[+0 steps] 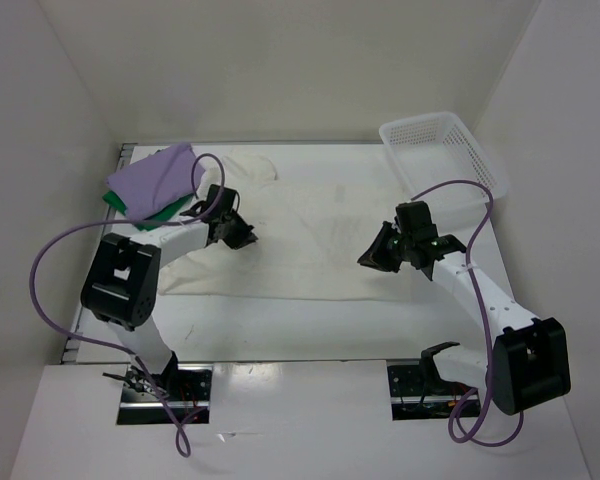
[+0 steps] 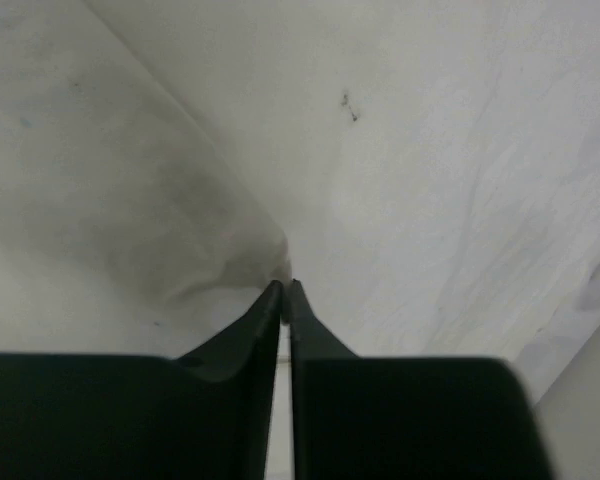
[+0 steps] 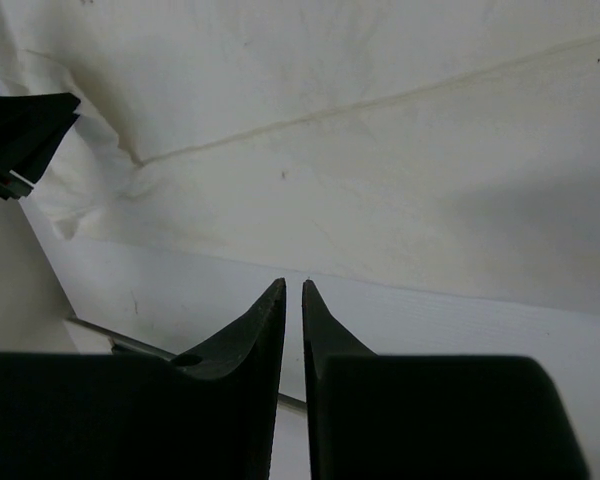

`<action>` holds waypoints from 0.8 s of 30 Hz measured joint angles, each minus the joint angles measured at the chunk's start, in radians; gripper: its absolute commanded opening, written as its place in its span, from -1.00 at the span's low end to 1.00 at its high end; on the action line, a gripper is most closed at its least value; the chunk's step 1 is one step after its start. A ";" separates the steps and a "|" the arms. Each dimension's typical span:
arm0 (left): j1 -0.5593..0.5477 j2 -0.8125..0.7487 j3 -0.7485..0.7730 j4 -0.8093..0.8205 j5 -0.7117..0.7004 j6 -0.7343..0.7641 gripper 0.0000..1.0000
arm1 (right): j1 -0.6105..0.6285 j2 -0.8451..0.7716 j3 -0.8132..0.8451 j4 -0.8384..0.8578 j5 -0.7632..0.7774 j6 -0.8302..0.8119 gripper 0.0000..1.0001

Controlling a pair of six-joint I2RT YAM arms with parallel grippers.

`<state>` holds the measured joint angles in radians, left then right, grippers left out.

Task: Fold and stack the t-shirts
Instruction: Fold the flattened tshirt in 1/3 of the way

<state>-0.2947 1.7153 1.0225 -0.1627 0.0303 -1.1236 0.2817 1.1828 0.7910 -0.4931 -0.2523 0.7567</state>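
The cream t-shirt (image 1: 310, 230) lies spread flat across the middle of the table. My left gripper (image 1: 245, 238) sits on its left part, shut on a small pucker of the cream cloth (image 2: 250, 250) that bunches at the gripper (image 2: 285, 285) tips. My right gripper (image 1: 370, 260) hovers over the shirt's right part. In its wrist view the right gripper (image 3: 293, 285) shows a narrow gap with nothing in it, just off the cream shirt's (image 3: 330, 150) near hem. The lavender t-shirt (image 1: 155, 178) lies folded on the green t-shirt (image 1: 168, 212) at the back left.
A white mesh basket (image 1: 445, 150) stands at the back right corner. White walls close in the table on three sides. A strip of bare table (image 1: 280, 325) runs between the shirt's near hem and the arm bases.
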 measured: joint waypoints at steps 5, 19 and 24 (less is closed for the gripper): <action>-0.012 0.044 0.019 -0.001 -0.007 0.027 -0.16 | 0.000 0.000 0.000 0.000 0.000 0.000 -0.64; 0.048 -0.355 -0.127 -0.031 0.016 0.135 -0.51 | 0.191 0.169 0.038 0.039 0.015 0.013 -1.00; 0.141 -0.420 -0.300 -0.037 0.061 0.149 -0.68 | 0.343 0.379 0.122 0.084 0.040 0.031 -1.00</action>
<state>-0.1539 1.2953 0.7223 -0.1997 0.0917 -0.9745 0.6247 1.5616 0.9134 -0.4088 -0.2119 0.7879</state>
